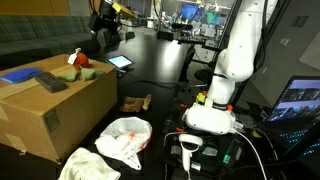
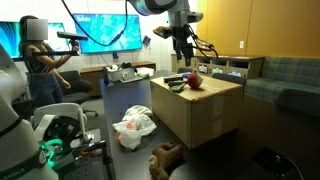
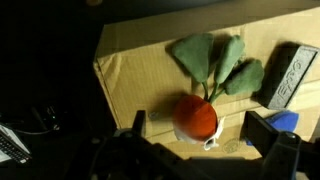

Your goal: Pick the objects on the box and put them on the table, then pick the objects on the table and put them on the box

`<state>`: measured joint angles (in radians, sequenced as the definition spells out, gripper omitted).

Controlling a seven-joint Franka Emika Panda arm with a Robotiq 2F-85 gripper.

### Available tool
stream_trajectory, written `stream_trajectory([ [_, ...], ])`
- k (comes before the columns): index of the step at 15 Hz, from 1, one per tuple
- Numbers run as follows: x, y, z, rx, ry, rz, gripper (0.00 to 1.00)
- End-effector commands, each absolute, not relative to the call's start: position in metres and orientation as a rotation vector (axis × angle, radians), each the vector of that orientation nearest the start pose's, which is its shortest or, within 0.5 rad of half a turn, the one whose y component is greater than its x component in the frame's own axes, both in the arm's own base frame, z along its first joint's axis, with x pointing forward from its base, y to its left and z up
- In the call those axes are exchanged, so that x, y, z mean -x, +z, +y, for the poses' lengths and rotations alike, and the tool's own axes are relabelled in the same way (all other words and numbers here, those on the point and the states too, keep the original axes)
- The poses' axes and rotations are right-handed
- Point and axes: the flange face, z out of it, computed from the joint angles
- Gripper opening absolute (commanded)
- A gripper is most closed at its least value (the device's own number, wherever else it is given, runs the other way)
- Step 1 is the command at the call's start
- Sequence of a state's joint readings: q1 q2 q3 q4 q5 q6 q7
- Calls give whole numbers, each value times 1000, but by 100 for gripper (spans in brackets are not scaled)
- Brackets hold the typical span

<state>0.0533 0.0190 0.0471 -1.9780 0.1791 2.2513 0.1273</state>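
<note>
Office scene: on the cardboard box (image 2: 195, 112) lies a leafy red toy vegetable (image 3: 197, 117). Your fingers (image 3: 268, 132) hang released above it, one to each side. Descend off-centre and the round body may roll aside, escaping the grip.

From my station I see the dark table (image 1: 170, 75) carrying a big cardboard box (image 1: 50, 105), which stands on it at one side in both exterior views. Just beside the box, a crumpled white bag (image 1: 127, 138) and a small brown scrap (image 1: 135, 102) lie on the table. Further back, a lit tablet (image 1: 120, 62) rests flat on it.
</note>
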Motion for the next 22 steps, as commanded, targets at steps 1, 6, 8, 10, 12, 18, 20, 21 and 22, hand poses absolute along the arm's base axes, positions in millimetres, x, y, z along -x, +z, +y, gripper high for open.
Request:
stream_trajectory([
  [1, -619, 489, 83, 2889, -438, 236, 100],
  [6, -651, 478, 115, 2877, -455, 248, 100],
  [8, -661, 467, 130, 2891, -431, 227, 100],
  [10, -666, 457, 142, 2924, -411, 209, 100],
  [12, -671, 443, 151, 2965, -394, 195, 100],
  [18, -689, 408, 154, 3102, -419, 254, 100],
  [20, -694, 403, 147, 3131, -431, 288, 100],
  [21, -696, 399, 145, 3143, -437, 300, 100],
  [22, -698, 397, 143, 3158, -434, 308, 100],
])
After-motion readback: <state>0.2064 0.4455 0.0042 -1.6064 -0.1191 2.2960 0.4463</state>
